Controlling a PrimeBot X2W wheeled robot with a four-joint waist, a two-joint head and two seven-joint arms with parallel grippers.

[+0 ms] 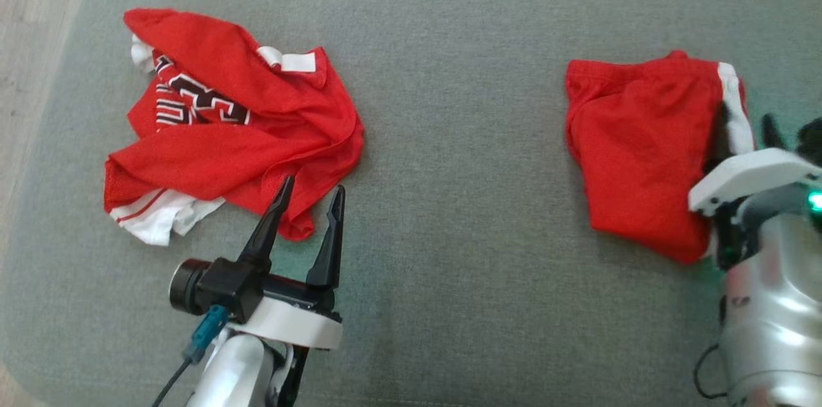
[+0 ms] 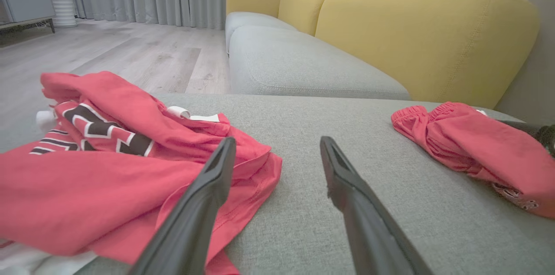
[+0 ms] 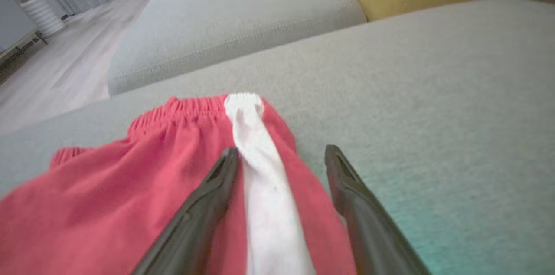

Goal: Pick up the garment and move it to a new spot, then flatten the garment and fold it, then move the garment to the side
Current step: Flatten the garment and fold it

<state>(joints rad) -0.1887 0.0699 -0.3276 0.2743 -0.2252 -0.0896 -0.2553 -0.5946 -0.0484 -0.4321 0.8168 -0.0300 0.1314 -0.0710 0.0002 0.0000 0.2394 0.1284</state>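
Left hand (image 1: 313, 185) fingers spread apart, right hand (image 3: 281, 150) likewise parted

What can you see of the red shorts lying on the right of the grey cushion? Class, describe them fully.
The red shorts look like thin sports fabric, with a gathered elastic waistband and a white side stripe. They lie folded over and slightly creased on the grey cushion. The right gripper, open, straddles the stripe; whether it touches cannot be told.

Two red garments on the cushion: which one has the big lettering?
The crumpled jersey by the left gripper: black-and-white lettering shows across it. The shorts by the right gripper show a white side stripe instead.
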